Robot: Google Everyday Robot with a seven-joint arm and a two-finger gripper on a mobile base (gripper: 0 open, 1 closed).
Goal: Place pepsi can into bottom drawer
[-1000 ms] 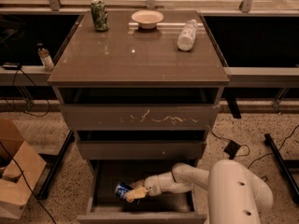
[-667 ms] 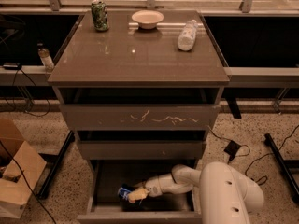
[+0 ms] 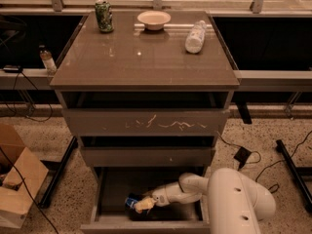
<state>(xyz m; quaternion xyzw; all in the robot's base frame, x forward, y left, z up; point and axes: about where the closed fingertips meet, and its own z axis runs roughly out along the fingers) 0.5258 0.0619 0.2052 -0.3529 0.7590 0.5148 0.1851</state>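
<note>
Inside the bottom drawer [image 3: 115, 186], the gripper [image 3: 142, 205] is releasing the pepsi can [image 3: 130, 202].

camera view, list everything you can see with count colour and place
green can: 1, green, cabinet top, back left
bowl: 1, cream, cabinet top, back middle
plastic bottle: 1, clear, lying, cabinet top right
cabinet: 1, grey-brown, centre
bottom drawer: 1, grey-brown, open, lowest
pepsi can: 1, blue, inside bottom drawer
small bottle: 1, pale, ledge left of cabinet
cardboard box: 1, brown, floor left
arm: 1, white, lower right
gripper: 1, pale, in bottom drawer by pepsi can
</note>
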